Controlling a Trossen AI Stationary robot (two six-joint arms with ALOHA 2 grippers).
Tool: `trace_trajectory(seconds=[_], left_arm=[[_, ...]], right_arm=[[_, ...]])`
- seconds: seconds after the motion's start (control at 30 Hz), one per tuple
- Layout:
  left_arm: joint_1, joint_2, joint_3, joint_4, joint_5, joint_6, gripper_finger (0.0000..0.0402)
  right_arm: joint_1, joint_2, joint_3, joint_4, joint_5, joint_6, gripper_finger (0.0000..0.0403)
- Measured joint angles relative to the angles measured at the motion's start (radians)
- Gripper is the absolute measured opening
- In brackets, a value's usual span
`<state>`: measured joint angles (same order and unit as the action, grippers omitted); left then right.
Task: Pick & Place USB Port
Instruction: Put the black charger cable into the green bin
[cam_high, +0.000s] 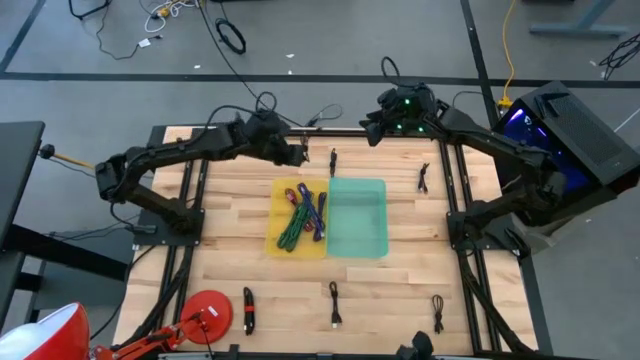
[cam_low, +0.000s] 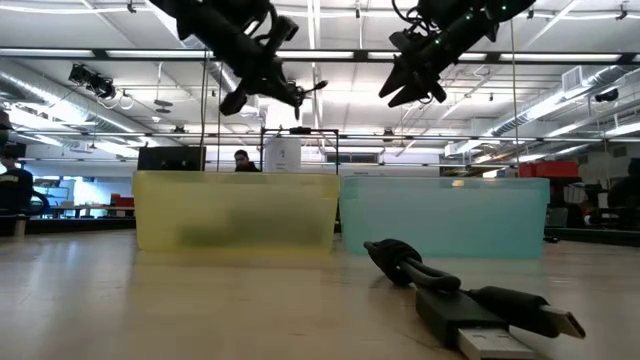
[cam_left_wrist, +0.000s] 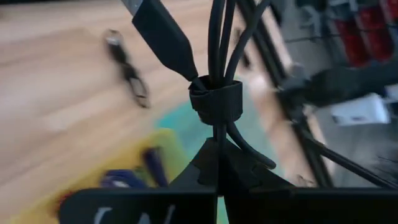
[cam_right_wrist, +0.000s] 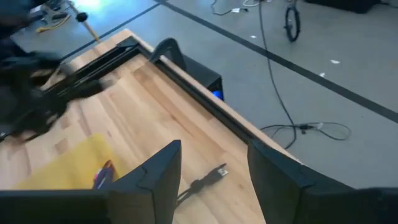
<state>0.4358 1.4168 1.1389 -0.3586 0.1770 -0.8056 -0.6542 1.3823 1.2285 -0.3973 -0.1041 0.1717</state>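
Observation:
My left gripper (cam_high: 297, 154) hangs high over the far part of the table, beyond the yellow bin (cam_high: 300, 216), shut on a bundled black USB cable (cam_left_wrist: 214, 93); the low view shows it raised (cam_low: 272, 88). My right gripper (cam_high: 374, 128) is open and raised near the far edge (cam_low: 408, 88). In the right wrist view (cam_right_wrist: 211, 171), a loose black USB cable (cam_right_wrist: 208, 179) lies on the wood below its fingers. The yellow bin holds several coloured cables (cam_high: 303, 212). The teal bin (cam_high: 357, 217) sits beside it on the right. My left gripper pinches the cable bundle between its two fingers (cam_left_wrist: 205, 171) just below the black tie band (cam_left_wrist: 215, 101). The bundle is lifted clear of the table. Its USB plug (cam_left_wrist: 158, 31) and loops stick out past the fingertips.
Loose black cables lie on the table: two at the far side (cam_high: 332, 160) (cam_high: 424, 178) and several along the near edge (cam_high: 248, 310) (cam_high: 334, 303) (cam_high: 438, 306). One lies close to the low camera (cam_low: 460, 295). Dark frame rails run along both sides (cam_high: 450, 190).

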Motion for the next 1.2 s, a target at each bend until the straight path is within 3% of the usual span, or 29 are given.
trace_trajectory(seconds=[0.23,0.43,0.53,0.97,1.2], left_arm=[[-0.149,0.023,-0.001,0.109,0.024,-0.112,0.0002],[-0.237,0.109,0.000,0.303,0.073,-0.224,0.0002],[-0.251,0.156,-0.002,0.316,0.120,-0.271,0.0002],[-0.280,0.377,-0.001,0.730,0.308,-0.505,0.0002],[-0.283,0.390,-0.001,0.774,0.308,-0.523,0.0012]], right_arm=[[-0.085,0.000,0.000,0.000,0.000,-0.003,0.0184],[-0.132,0.000,0.000,0.000,-0.009,-0.005,0.0185],[-0.145,0.000,0.000,0.000,-0.009,-0.025,0.0184],[-0.150,0.000,0.000,-0.006,-0.042,-0.038,0.0184],[-0.150,0.000,0.000,-0.030,-0.061,-0.049,0.0184]])
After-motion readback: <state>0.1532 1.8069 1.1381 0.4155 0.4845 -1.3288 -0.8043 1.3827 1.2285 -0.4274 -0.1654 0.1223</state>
